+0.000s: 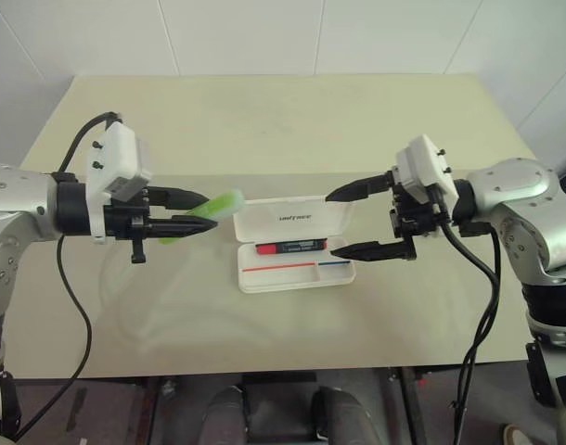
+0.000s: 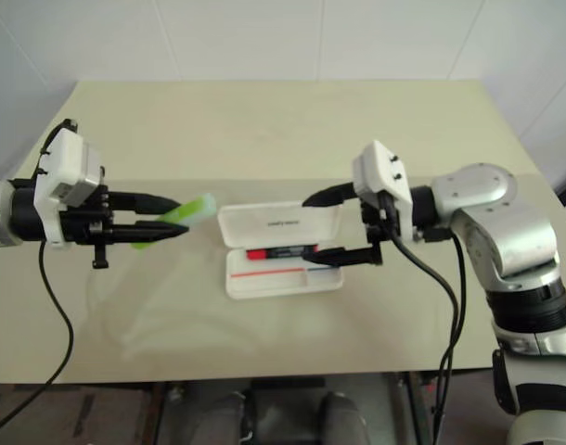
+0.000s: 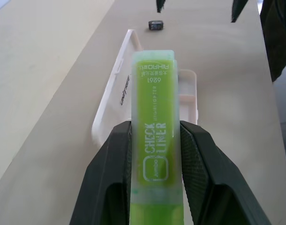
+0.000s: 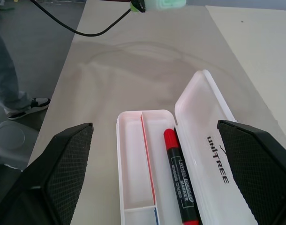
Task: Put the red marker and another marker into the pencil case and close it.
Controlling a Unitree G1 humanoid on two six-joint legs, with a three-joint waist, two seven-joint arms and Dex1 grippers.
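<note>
The white pencil case lies open mid-table, its lid folded back. The red marker lies in the tray along the hinge side, red with a black barrel. My left gripper hovers left of the case, above the table, shut on the lime-green marker, whose end sticks out past the fingertips toward the case. My right gripper hangs at the case's right end with its jaws wide open, one finger over the lid and one over the tray's front, holding nothing.
The beige table carries the case and a small dark object beyond the case's far end. A person's leg and shoe and a grey round thing are on the floor beside the table.
</note>
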